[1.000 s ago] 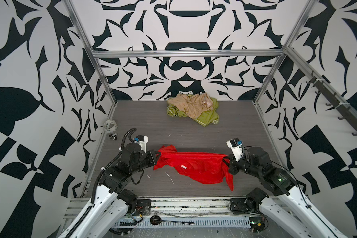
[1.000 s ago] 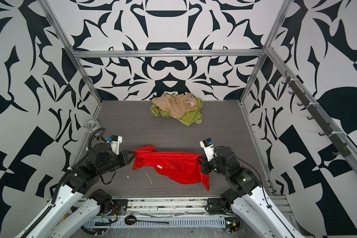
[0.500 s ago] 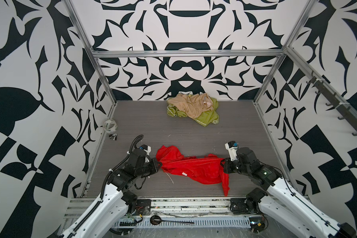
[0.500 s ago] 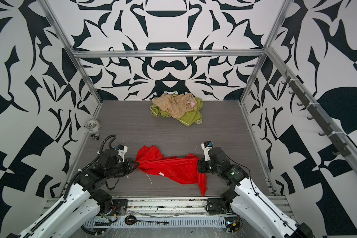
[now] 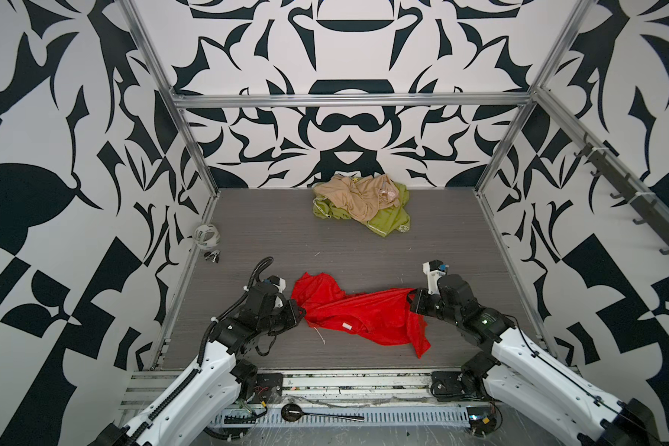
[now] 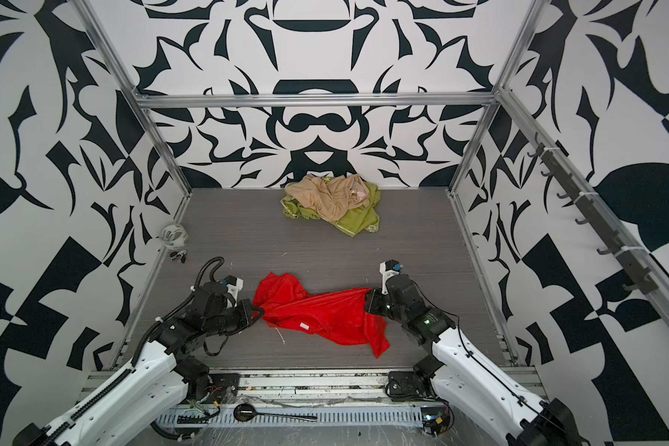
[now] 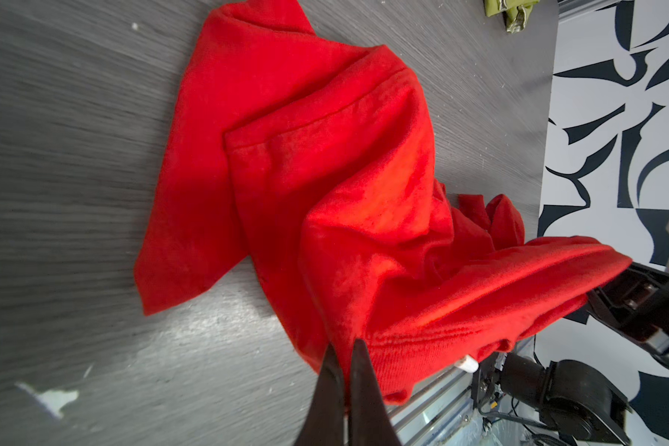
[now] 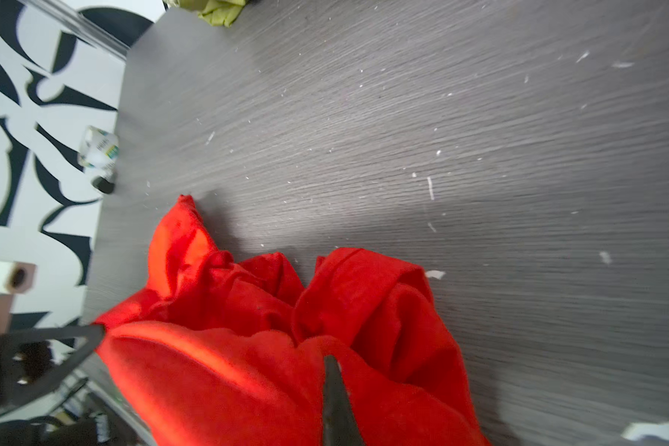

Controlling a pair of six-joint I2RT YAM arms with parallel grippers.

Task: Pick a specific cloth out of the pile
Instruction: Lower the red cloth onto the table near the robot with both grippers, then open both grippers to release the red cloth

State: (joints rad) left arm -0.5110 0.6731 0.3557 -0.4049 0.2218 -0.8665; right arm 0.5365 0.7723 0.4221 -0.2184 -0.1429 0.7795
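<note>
Over grey floor (image 5: 325, 251), left gripper (image 5: 301, 311) and right gripper (image 5: 413, 303), stretched low, clamp the cloth (image 5: 367, 316).

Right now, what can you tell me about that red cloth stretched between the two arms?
The red cloth is a thin, soft-looking, crumpled sheet with a small white tag. It sags onto the grey floor near the front, one end pinched by the left gripper, the other by the right gripper; a corner trails toward the front edge.

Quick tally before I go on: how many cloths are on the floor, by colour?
Red cloth: 1
Olive-green cloth: 1
Beige cloth: 1
Total: 3
</note>
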